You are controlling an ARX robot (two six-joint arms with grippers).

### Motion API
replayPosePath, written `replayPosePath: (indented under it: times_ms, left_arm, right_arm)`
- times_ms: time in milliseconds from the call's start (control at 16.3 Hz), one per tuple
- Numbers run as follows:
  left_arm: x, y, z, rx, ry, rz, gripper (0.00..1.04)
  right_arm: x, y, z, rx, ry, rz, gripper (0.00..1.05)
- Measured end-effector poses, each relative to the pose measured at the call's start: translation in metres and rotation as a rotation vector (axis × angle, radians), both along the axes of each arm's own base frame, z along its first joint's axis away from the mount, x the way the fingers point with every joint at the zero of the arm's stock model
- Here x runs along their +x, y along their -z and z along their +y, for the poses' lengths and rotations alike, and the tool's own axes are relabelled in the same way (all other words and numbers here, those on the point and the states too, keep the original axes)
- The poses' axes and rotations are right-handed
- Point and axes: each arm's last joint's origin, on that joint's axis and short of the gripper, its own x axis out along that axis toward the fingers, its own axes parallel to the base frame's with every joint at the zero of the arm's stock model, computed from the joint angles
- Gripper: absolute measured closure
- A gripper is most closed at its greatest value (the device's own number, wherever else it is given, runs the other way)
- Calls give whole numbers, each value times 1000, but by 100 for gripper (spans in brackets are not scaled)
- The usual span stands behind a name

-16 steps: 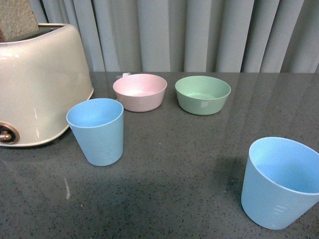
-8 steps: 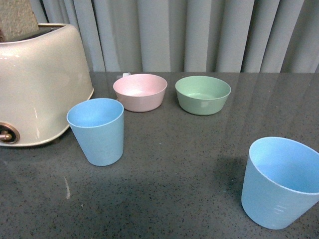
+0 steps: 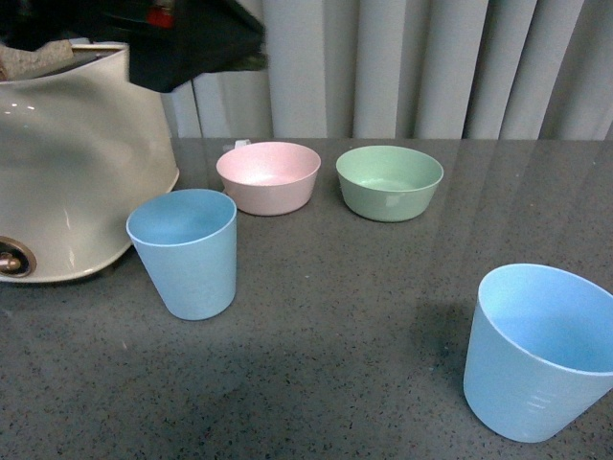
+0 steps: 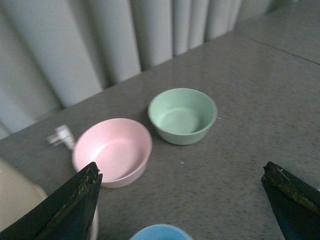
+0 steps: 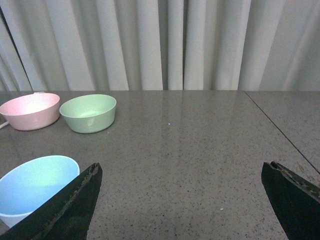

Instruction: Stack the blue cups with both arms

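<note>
Hovering left tool [image 4: 181, 172], jaws wide apart

Soft, even light overall; faint sheen on the tabletop [image 3: 383, 316]; left wrist view blurred, front view sharp.

The left cup [image 3: 182, 254] is a plain light-blue tumbler, matte, tapered and without a handle. It stands upright and empty, mouth up, on the left part of the dark speckled tabletop [image 3: 364, 316]. The right cup [image 3: 541, 355] is the same colour and shape. It stands upright and empty nearer the camera, at the right edge, well apart from the first.

The left arm [image 3: 182, 38], black with a small red mark, hangs high at the upper left, clear of both. The left hand [image 4: 181, 172] has its jaws spread wide, with the left cup's rim just showing below them. The right hand [image 5: 181, 170] is spread just as wide, with the right cup beside one jaw.
</note>
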Motion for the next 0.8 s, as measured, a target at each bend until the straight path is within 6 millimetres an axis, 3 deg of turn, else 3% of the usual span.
replayPosePath:
  times_ms: [61, 123, 429, 797]
  left_arm:
    - [1, 4, -19, 74, 89, 57, 7]
    - [0, 10, -23, 117, 125, 108, 7]
    - [-11, 21, -20, 249, 227, 296, 7]
    - [-11, 28, -11, 392, 183, 239, 7]
  right_arm:
    - [0, 0, 0, 0, 0, 0, 7]
    - [0, 0, 0, 0, 0, 0, 7]
    - [0, 0, 0, 0, 0, 0, 7]
    - [0, 0, 0, 0, 0, 0, 7]
